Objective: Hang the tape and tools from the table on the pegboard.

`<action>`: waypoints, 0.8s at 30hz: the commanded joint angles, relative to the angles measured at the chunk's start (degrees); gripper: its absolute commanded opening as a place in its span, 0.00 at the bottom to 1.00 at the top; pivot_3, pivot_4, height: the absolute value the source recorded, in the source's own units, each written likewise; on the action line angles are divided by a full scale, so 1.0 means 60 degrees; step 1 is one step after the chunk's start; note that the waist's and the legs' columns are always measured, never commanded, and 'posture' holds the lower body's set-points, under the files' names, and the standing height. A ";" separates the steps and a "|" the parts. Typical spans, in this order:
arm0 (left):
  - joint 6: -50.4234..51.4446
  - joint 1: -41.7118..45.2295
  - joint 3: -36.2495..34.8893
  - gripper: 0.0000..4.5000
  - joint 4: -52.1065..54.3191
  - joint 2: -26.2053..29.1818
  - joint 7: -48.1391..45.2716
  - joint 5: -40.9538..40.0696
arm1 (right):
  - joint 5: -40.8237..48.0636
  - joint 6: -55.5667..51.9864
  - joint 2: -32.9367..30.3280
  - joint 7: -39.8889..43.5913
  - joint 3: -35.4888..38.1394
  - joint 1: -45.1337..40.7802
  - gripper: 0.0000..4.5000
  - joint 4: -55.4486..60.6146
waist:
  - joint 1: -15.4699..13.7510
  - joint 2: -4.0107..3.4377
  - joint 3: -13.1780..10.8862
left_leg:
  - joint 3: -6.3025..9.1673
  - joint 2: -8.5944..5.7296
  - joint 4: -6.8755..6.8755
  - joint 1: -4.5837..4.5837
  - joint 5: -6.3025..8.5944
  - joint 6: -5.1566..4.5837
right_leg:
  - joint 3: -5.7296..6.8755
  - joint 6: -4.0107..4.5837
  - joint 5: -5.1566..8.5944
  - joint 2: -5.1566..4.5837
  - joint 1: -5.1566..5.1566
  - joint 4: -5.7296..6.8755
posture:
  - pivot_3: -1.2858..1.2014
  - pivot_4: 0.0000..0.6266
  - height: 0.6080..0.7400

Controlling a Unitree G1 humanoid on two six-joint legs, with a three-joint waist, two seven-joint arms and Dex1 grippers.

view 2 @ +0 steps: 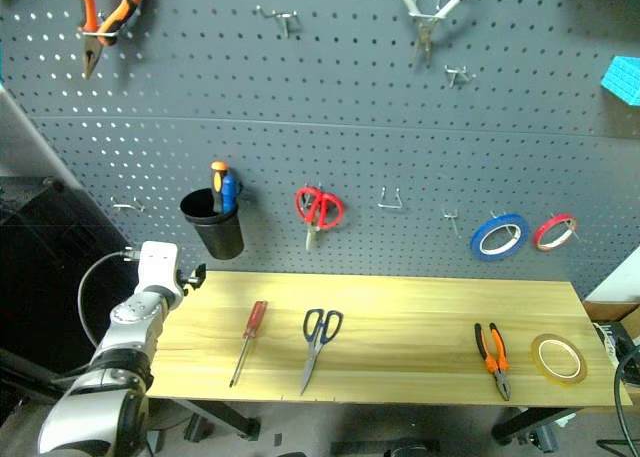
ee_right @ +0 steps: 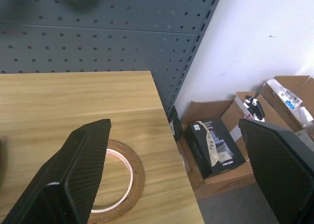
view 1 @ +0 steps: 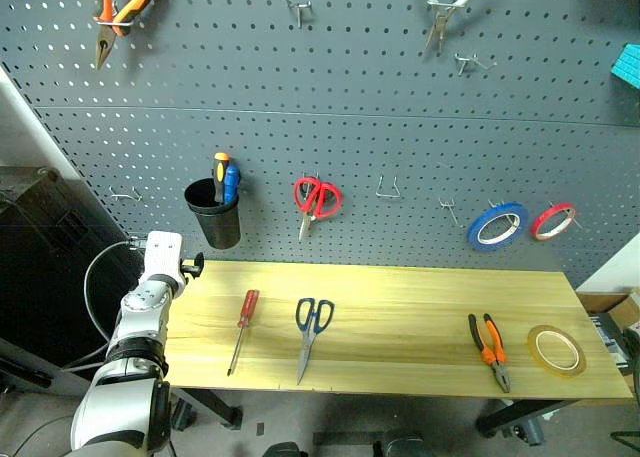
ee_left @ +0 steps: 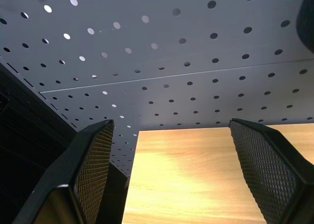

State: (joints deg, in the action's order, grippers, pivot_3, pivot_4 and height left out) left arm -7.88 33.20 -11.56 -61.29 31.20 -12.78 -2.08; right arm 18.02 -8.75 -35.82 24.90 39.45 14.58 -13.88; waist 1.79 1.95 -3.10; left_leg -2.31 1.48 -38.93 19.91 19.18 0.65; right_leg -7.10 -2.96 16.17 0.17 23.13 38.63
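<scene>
On the light wood table (view 1: pixel 400 307) lie a red-handled screwdriver (view 1: pixel 243 327), dark-blue-handled scissors (view 1: pixel 311 327), orange-and-black pliers (view 1: pixel 490 349) and, near the right end, the yellowish tape ring (view 1: pixel 557 349). Behind the table rises the dark grey pegboard (view 1: pixel 360 127). My left gripper (ee_left: pixel 170 123) hovers open over the table's left end, facing the pegboard, with nothing between its fingers. My right gripper (ee_right: pixel 174 121) stands open at the table's right end, well above the table and clear of the tape (ee_right: pixel 137 172).
On the pegboard hang a black cup (view 1: pixel 215 222) with two screwdrivers, red scissors (view 1: pixel 317 197), a blue tape ring (view 1: pixel 497 225), a red tape ring (view 1: pixel 552 220), orange pliers (view 1: pixel 120 12) and grey pliers (view 1: pixel 440 12). Bare hooks (view 1: pixel 388 189) are free. Cardboard boxes (ee_right: pixel 221 145) sit right of the table.
</scene>
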 commanded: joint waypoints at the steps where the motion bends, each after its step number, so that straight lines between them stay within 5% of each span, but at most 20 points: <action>1: -0.0224 0.0048 0.0015 0.89 0.0331 0.0011 -0.0103 -0.0023 | 0.0093 0.0126 -0.0028 -0.0019 0.0113 -0.0013 1.00 0.0326 | -0.0001 0.0000 0.0000 | 0.0000 0.0000 0.0000 0.0000 0.0000 0.0000 | 0.0000 0.0000 0.0000 0.0000 0.0000 0.0000 | 0.52 0.09 1.00; 14: 0.0834 -0.0975 0.0308 0.89 0.1056 -0.0123 -0.0683 0.0003 | 0.0258 -0.0655 0.0372 -0.0012 -0.0390 0.0147 1.00 0.1464 | 0.0024 -0.0005 -0.0001 | 0.0000 0.0007 0.0001 -0.0004 0.0000 0.0000 | -0.0001 0.0000 0.0000 0.0003 0.0000 0.0004 | 0.52 0.12 1.00; 24: 0.1648 -0.3639 0.2081 0.89 0.6772 -0.0958 -0.1911 0.0443 | 0.0260 -0.2336 0.0591 -0.0148 -0.1431 0.0622 1.00 0.4015 | -0.0033 -0.0055 -0.0207 | 0.0014 -0.0001 -0.0001 0.0003 0.0000 0.0000 | 0.0010 0.0000 0.0001 -0.0031 -0.0009 -0.0001 | 0.51 0.23 1.00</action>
State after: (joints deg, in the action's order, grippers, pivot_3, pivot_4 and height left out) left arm 0.78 11.26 -0.74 -27.53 25.83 -22.16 1.12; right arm 19.27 -21.68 -32.04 24.65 30.73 18.25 7.21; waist 1.59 1.62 -4.34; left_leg -2.21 1.47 -38.94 19.92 19.18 0.64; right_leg -7.04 -2.97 16.17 -0.02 23.06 38.63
